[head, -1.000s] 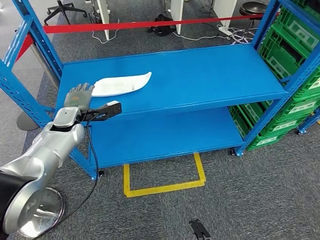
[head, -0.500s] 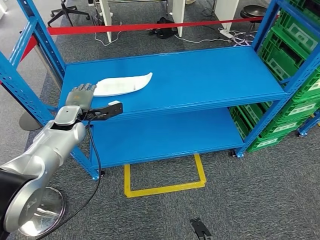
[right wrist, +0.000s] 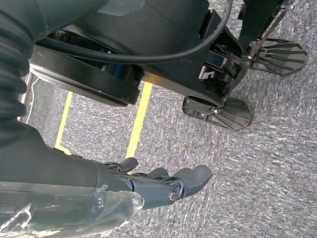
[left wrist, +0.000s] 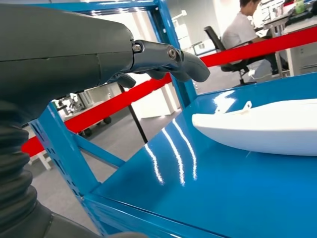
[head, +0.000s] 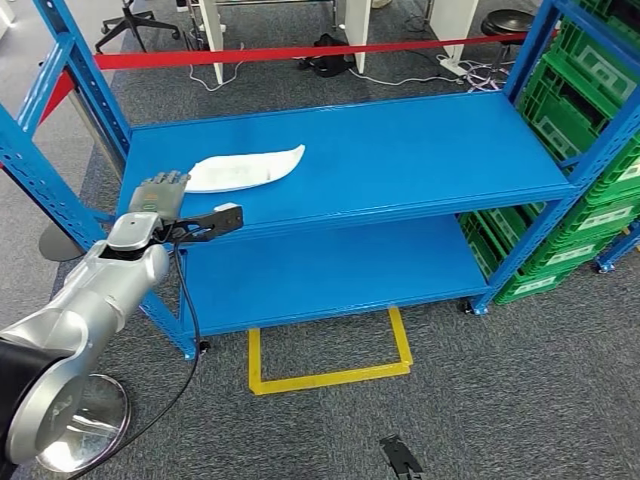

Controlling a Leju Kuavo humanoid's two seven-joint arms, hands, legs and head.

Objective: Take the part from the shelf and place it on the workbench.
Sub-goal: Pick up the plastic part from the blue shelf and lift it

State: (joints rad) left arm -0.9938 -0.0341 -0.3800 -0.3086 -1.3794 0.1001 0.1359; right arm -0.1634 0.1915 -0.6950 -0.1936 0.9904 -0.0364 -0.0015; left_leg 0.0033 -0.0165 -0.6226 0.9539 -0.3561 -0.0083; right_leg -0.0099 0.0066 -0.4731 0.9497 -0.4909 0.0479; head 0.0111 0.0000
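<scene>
1. The white part [head: 243, 169] lies flat on the top board of the blue shelf [head: 423, 150], toward its left end, with its narrow tip pointing along the shelf to the right.
2. The left hand [head: 157, 193] is up at the shelf's front left corner, just beside the part's near blunt end, and I cannot see it touching. In the left wrist view the fingers [left wrist: 186, 62] reach out above the board, spread and holding nothing, with the part's rounded end [left wrist: 261, 129] ahead of them.
3. The right hand [right wrist: 164, 186] hangs low over the grey carpet beside a yellow floor marking [right wrist: 139, 121]; its fingers are loosely extended with nothing in them.
4. My reading: this is the reach, with the pick-up not yet made. The part is untouched on the shelf.
5. The next move calls for carrying the left hand a little further over the part's near end, then closing the fingers around it. The part looks long and thin, so a hold at one end may let the far tip sag or swing.
6. No counter is visible from here, so the robot would likely have to turn to find it.
</scene>
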